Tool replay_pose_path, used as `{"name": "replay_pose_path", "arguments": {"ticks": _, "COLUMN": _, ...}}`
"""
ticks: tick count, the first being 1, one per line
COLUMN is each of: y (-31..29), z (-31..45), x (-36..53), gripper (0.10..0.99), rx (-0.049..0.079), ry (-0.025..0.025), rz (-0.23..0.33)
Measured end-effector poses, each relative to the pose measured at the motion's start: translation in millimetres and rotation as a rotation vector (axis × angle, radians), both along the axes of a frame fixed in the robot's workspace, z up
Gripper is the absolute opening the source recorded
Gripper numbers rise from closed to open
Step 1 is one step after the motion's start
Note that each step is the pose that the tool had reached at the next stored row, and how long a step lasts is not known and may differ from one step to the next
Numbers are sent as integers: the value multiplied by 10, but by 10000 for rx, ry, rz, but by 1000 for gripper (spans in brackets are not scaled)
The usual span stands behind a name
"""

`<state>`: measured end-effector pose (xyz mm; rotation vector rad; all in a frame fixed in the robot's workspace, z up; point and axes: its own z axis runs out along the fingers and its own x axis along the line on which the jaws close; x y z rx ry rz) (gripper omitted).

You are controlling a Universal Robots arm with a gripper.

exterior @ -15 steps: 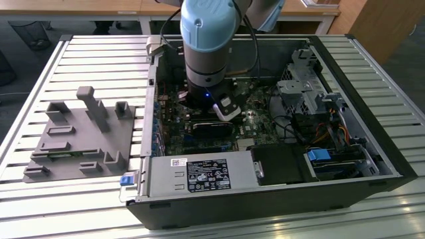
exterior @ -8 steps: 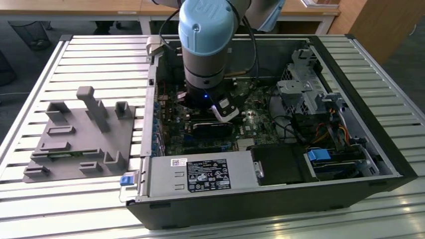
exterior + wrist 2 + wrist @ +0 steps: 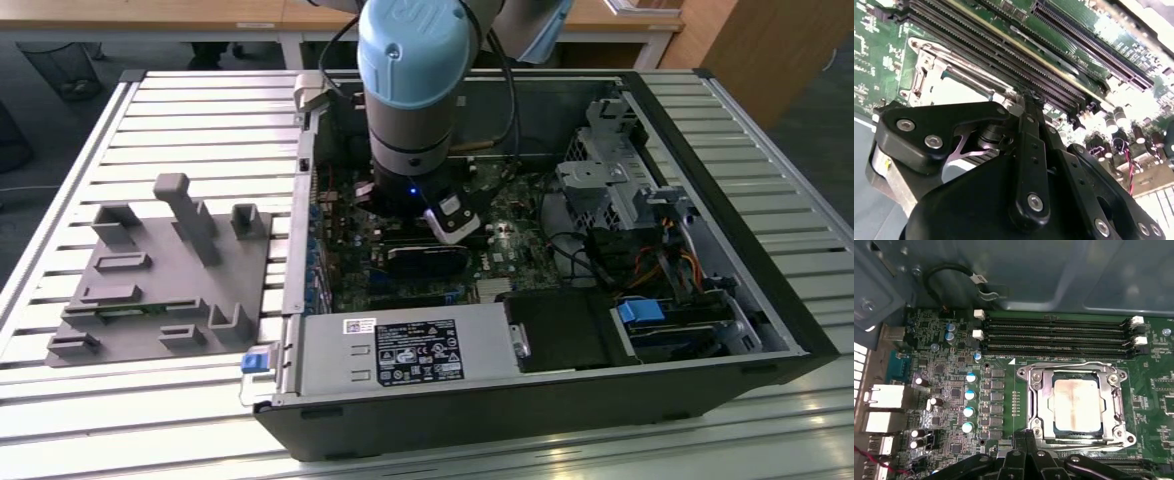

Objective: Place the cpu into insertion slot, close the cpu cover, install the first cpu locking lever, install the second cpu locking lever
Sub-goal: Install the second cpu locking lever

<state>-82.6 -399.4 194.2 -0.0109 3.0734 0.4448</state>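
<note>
1. Nearest to the cameras is the black metal pincer (image 3: 1026, 452). In both wrist views its fingers (image 3: 1030, 145) come together to one narrow tip, so it is closed, and I see nothing held between them. The tip is just at the edge of the socket, at the rim of the frame; whether it touches the metal I cannot tell.
2. Just beyond the tip lies the small flat square cpu with silvery-beige metal top (image 3: 1077, 405). It sits flat inside the square dark insertion slot with thin silvery rim (image 3: 1030, 405), so the placing seems done.
3. The thin silvery square cpu cover with large window (image 3: 1043, 400) lies down around the chip and frames it. I judge it is lowered to press the chip in place.
4. Farther are the long black memory slots (image 3: 1054, 335) on the green circuit board (image 3: 999, 385).
5. In the exterior view the grey-and-blue robot arm (image 3: 414, 110) reaches down into the open black computer case (image 3: 534, 400), which lies on the slatted metal worktop (image 3: 200, 110), to give access from above.
</note>
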Motion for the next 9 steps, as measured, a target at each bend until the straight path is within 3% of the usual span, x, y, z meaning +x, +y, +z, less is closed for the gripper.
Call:
{"name": "replay_pose_path", "arguments": {"ticks": 3, "y": -1, "z": 64, "x": 0, "gripper": 106, "rx": -1, "ry": 2, "rz": 0}}
{"name": "replay_pose_path", "arguments": {"ticks": 9, "y": -1, "z": 121, "x": 0, "gripper": 106, "rx": -1, "ry": 2, "rz": 0}}
